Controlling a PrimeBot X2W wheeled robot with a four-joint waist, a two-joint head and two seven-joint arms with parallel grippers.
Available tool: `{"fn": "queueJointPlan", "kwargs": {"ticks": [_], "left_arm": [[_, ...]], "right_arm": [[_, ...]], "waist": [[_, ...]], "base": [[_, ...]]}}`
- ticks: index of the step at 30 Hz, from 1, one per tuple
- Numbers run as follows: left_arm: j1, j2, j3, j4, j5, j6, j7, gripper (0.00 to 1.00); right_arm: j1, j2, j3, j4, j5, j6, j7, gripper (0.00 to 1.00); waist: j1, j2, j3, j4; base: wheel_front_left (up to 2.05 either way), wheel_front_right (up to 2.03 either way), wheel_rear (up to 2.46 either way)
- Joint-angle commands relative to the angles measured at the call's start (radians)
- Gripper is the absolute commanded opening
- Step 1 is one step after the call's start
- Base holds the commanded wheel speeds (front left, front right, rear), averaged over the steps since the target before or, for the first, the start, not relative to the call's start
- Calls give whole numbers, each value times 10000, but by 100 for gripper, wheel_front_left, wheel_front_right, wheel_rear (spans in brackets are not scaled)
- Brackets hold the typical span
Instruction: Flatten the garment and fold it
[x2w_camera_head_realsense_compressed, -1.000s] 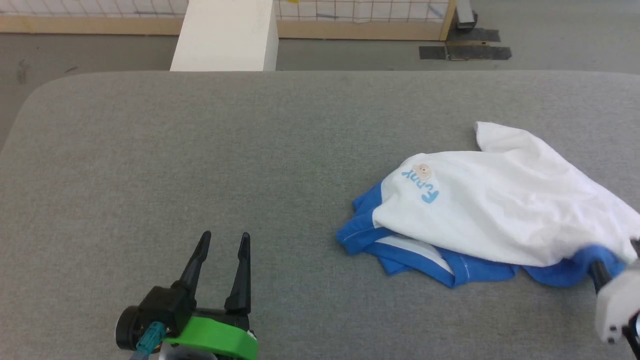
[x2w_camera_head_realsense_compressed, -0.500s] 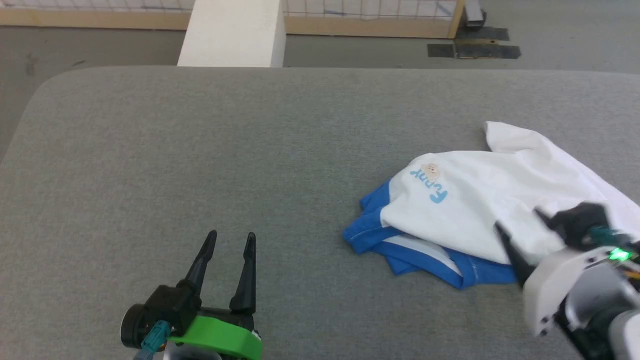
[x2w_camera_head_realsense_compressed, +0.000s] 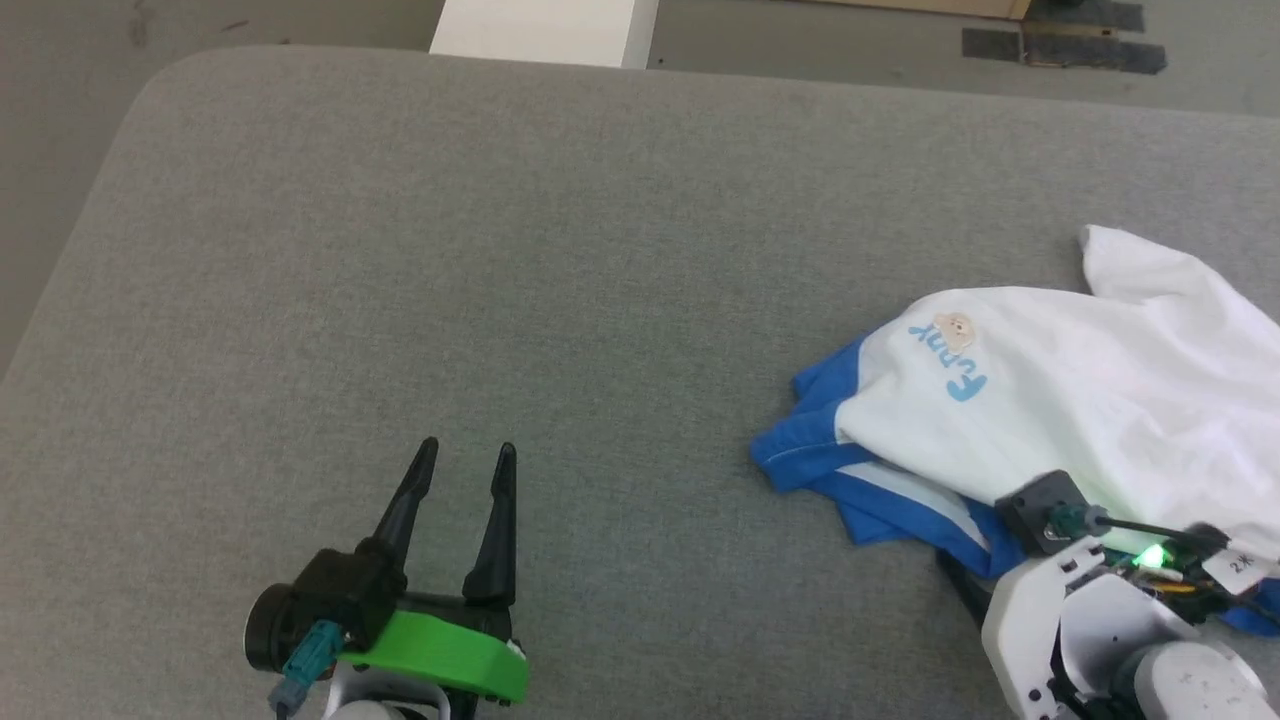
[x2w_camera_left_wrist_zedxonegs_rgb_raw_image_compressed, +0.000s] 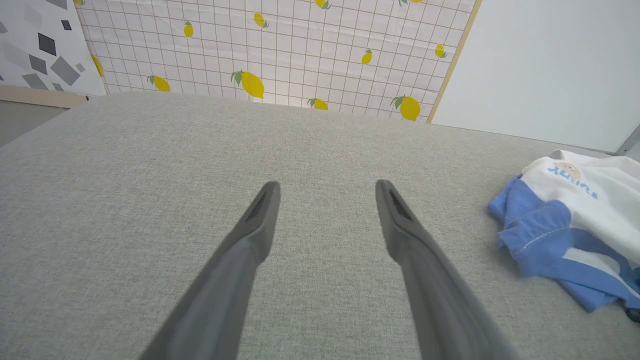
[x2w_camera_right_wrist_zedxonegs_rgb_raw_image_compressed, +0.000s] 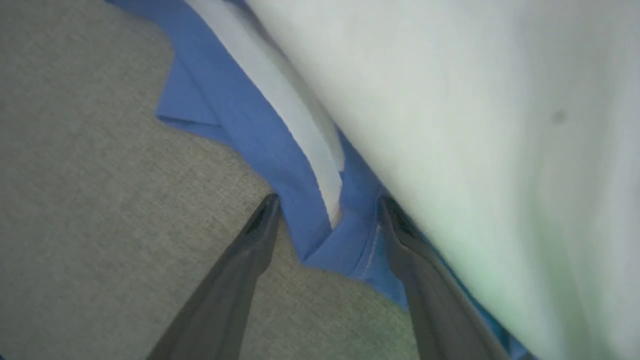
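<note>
The garment lies crumpled at the right of the grey table: a white body with light-blue lettering, a tan mark, and blue sleeves bunched at its near left. It also shows at the right edge of the left wrist view as the garment. My right gripper is open, its fingers straddling the blue near edge of the shirt. The right wrist housing covers that spot in the head view. My left gripper stands open over bare table, far left of the shirt.
The table's far left corner is rounded. Beyond the far edge stands a white block on a grey floor with black tape. A lemon-patterned wall faces the left gripper.
The head camera has tilted down and shifted. My right gripper has come in from the right edge to the shirt's blue near edge. The left gripper has stayed put.
</note>
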Motion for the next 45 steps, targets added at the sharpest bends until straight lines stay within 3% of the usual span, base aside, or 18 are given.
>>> {"fn": "queueJointPlan", "kwargs": {"ticks": [1,2,3,4,8,14,20,25,29,34,35,36,37,38,45], "left_arm": [[-195,-52,11,18,-6,3,-45,100],[-208,-55,9,32,-8,9,-45,100],[-222,-58,5,56,-13,16,-45,100],[-230,-61,5,73,-24,19,-45,100],[-189,-71,75,70,-60,61,-45,100],[-7,-79,191,41,-94,76,-45,100],[181,-88,279,-26,-195,98,-45,100],[181,-96,190,-35,-247,81,-45,100],[110,-99,92,24,-261,42,-45,100],[14,-99,69,119,-209,-5,-45,100],[5,-95,77,137,-203,-15,-45,100],[2,-87,96,156,-199,-24,-45,100],[4,-77,116,169,-196,-27,-45,100],[12,-66,142,184,-190,-28,-45,100],[172,-27,214,196,-160,-13,-45,100]], "right_arm": [[-169,-120,194,364,-163,-17,20,100],[-229,-137,233,506,-166,-17,25,64],[-292,-134,257,650,-155,-17,15,64],[-334,-132,288,726,-150,-17,3,0],[-568,-28,288,631,16,-17,-180,0],[-815,-177,121,-466,537,-17,-64,0],[179,-1249,250,-2076,1607,-17,1573,0],[1707,-1981,-305,-2789,2248,-17,2842,0],[2890,-1937,-568,-2697,2377,-17,3252,0],[3226,-1537,-348,-2159,2246,-17,2688,0],[3154,-1469,-323,-2069,2194,-17,2478,7],[3026,-1358,-310,-2037,2124,-17,2226,27],[2891,-1248,-358,-2036,2056,-17,1987,96],[2702,-1096,-472,-2054,1936,-17,1651,100],[1694,-159,-1007,-2940,2185,-17,302,100]], "waist": [[0,0,110,107],[0,0,105,103],[0,0,86,94],[0,0,56,77],[0,0,-156,-146],[0,0,-617,-681],[0,0,-880,-1188],[0,0,-813,-1321],[0,0,-662,-1300],[0,0,-545,-1253],[0,0,-546,-1251],[0,0,-556,-1258],[0,0,-568,-1272],[0,0,-590,-1292],[0,0,-831,-1447]], "base": [[0,0,0],[0,0,0],[0,0,0],[0,0,0],[0,0,0],[0,0,0],[0,0,0],[0,0,0],[0,0,0],[0,0,0],[0,0,0],[0,0,0],[0,0,0],[0,0,0],[0,0,0]]}}
